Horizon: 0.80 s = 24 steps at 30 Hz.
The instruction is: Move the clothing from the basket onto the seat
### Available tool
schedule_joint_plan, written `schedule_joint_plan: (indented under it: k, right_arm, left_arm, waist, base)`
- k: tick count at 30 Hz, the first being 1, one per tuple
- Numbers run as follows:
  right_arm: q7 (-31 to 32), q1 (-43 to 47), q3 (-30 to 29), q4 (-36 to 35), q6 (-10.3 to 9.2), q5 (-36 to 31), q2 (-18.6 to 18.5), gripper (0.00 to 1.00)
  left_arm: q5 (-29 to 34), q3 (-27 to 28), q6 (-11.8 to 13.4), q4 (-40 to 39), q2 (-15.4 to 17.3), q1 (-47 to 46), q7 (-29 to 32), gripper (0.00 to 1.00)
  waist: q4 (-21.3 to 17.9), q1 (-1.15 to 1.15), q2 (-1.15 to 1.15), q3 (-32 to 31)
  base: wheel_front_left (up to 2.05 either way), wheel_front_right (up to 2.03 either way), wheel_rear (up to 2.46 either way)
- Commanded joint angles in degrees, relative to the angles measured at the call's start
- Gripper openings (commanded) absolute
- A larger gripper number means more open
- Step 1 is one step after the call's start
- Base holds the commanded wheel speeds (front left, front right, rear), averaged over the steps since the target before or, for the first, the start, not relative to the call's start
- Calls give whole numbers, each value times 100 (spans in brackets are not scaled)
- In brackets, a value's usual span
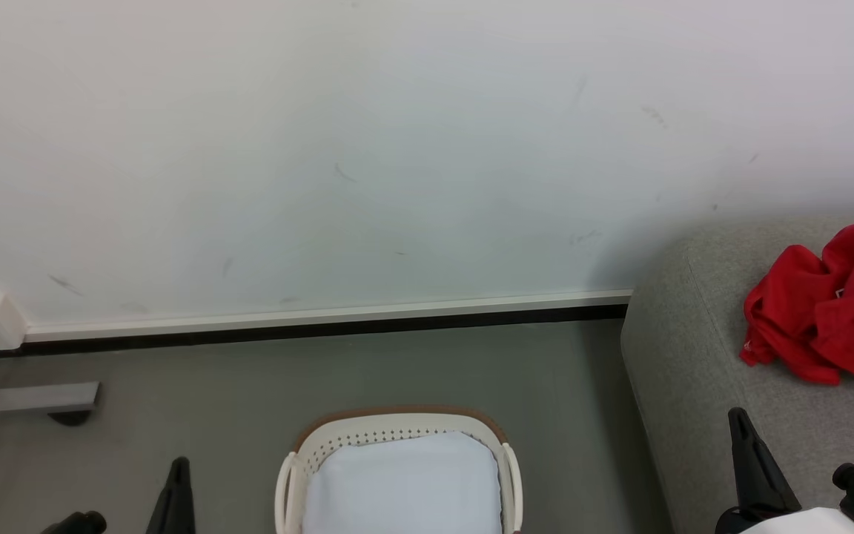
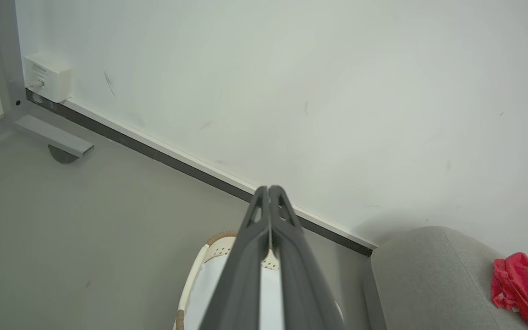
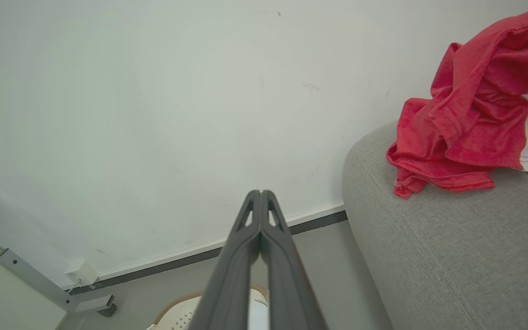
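Clothing (image 1: pixel 827 311) lies in a crumpled red heap on the seat (image 1: pixel 694 371), near its end. The basket (image 1: pixel 397 423), on the floor (image 1: pixel 249 386) beside the seat, shows just white lining (image 1: pixel 405 482). Our left gripper (image 2: pixel 269 189) & right gripper (image 3: pixel 261 192) are pinched closed, empty. Risk: the right gripper, close by the seat, may snag the heap & drag it off.

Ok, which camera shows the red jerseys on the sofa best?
The right wrist view: the red jerseys lie close and large on the grey sofa, folds and white trim clear, though cut at the right edge. The head view has them smaller, also cropped; the left wrist view catches a small corner piece.
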Motion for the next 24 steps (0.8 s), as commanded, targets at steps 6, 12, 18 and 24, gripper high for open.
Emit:
schedule_joint_plan:
  k: [6,12,18,24]
  right_arm:
    - [151,-124,-152,-114,-2,576,-4,0]
    - [288,-134,-253,-134,-3,1042,18,0]
    - [415,-144,-345,-153,-3,1474,41,0]
    - [537,-154,-437,-168,-4,1882,61,0]
  left_arm:
    - [-649,-4,-7,-174,48,-162,155,0]
    - [-1170,-5,-9,-227,53,-185,292,0]
    - [-1645,-4,-10,-276,58,-209,420,0]
    - [-2101,-2,-12,-316,62,-231,539,0]
  waist:
    - [9,0,0,9]
    - [18,0,0,18]
    - [26,0,0,28]
    - [35,0,0,37]
  base:
    - [0,0,0]
    - [0,0,0]
    - [0,0,0]
    - [0,0,0]
